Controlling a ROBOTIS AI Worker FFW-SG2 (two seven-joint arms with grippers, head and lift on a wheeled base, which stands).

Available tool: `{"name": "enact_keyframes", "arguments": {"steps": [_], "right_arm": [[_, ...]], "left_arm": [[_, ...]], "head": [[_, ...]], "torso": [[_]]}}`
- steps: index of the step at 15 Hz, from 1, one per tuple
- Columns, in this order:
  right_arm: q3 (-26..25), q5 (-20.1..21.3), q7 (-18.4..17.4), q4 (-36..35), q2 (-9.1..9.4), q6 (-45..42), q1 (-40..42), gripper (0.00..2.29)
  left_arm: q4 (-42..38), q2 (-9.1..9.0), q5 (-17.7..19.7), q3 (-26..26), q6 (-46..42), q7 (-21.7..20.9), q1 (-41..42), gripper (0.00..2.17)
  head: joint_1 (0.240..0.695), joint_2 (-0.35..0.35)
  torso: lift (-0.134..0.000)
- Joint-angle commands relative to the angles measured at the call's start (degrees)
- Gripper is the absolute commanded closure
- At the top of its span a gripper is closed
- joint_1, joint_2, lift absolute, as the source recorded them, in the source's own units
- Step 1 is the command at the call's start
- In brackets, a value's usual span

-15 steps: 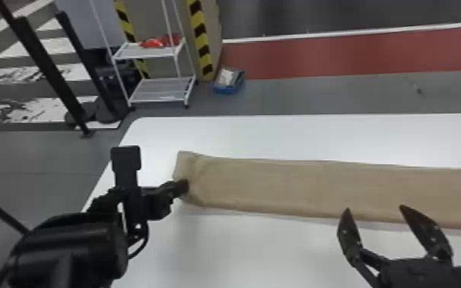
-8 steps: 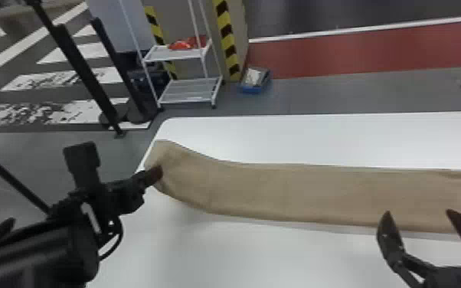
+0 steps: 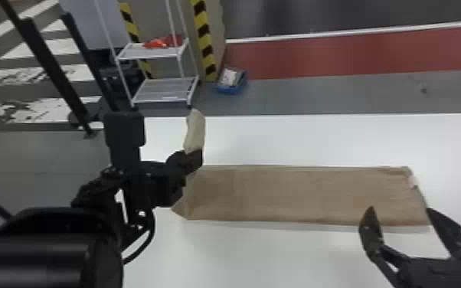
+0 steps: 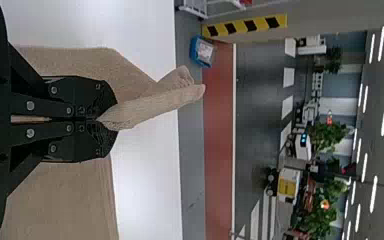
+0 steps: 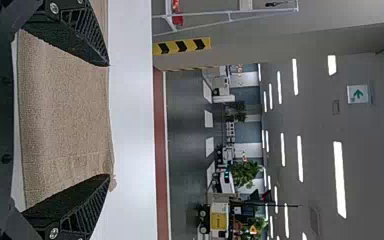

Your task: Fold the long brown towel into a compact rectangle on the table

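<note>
My left gripper is at the left end of the brown towel, shut on its lifted end, and a pale flap sticks up past the fingers. In the left wrist view the left gripper pinches the cloth, whose folded end juts beyond the fingertips; more towel lies behind. My right gripper stands open near the towel's right end, at the side closer to the robot. In the right wrist view the right gripper has its fingers wide apart, with the flat towel showing between them.
The white table extends around the towel. Beyond its far edge are a white wire shelf, a blue bin on the floor and a striped pillar. Black posts stand off the table's left side.
The left gripper has moved rightward with the towel's end, lifting it up and over; the strip lying on the table is shorter. The head view has shifted. The right gripper remains open.
</note>
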Motion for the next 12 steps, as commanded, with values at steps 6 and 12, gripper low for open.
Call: {"name": "enact_keyframes", "arguments": {"steps": [6,12], "right_arm": [[0.0,-1.4,-0.3,1.4,-0.61,0.1,-1.4,0.09],[0.0,-2.2,-0.3,2.3,-0.87,0.1,-2.2,0.09]], "left_arm": [[12.4,-0.15,-10.2,-28.8,-2.8,14.1,-5.0,2.09],[20.0,-0.15,-11.1,-35.2,-6.1,16.3,-4.6,0.0]], "head": [[0.695,-0.083],[0.695,-0.179]], "torso": [[-0.122],[-0.122]]}}
